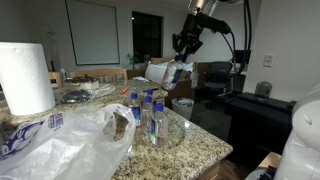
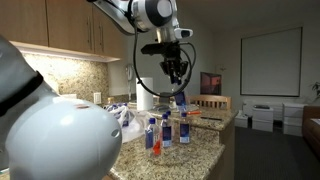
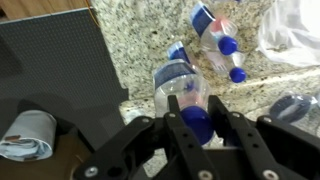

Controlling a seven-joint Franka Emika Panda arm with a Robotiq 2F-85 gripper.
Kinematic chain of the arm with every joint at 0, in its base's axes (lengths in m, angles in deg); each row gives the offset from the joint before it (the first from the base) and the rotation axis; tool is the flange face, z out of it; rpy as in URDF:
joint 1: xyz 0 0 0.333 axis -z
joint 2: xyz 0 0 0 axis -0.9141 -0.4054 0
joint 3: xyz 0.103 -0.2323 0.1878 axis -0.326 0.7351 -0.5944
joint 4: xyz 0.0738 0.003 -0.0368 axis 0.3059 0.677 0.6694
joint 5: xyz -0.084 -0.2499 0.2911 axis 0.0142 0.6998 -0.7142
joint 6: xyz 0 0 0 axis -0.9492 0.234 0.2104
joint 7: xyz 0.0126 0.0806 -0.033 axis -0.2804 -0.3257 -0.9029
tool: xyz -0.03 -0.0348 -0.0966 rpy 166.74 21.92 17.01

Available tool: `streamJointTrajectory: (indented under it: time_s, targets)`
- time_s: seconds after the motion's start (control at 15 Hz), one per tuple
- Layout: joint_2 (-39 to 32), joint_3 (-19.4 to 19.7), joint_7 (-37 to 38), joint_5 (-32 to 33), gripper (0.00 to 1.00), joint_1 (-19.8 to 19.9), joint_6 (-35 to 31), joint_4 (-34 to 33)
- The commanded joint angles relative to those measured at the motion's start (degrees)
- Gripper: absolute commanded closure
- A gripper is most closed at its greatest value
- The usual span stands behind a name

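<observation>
The speckled stone counter [image 1: 200, 148] carries a little group of water bottles [image 1: 148, 115] with blue caps. They stand up close together. In an exterior view, a crinkly plastic bag [image 1: 75, 140] lies at eight o'clock from them. A white paper towel roll [image 1: 25, 78] stands at ten o'clock, farther off.

Clear glossy plastic bottle [image 3: 181, 88], polished granite counter [image 3: 137, 35]

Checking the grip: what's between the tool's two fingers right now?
A clear water bottle, its blue cap held between the fingers, shown in the wrist view.
</observation>
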State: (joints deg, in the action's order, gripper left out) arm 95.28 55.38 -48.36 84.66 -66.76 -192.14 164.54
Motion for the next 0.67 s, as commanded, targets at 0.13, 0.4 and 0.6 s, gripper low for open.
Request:
streamJointTrajectory:
  time_s: [0.13,0.4,0.6]
  targets:
    - [-13.8,3.4,-12.0,-12.1,0.86,-10.3,-6.4,-8.2]
    - [-25.5,3.7,-20.6,-22.9,0.86,-16.4,-3.7,-15.6]
    - [-32.7,2.3,-27.2,-29.3,0.86,-17.3,1.3,-20.9]
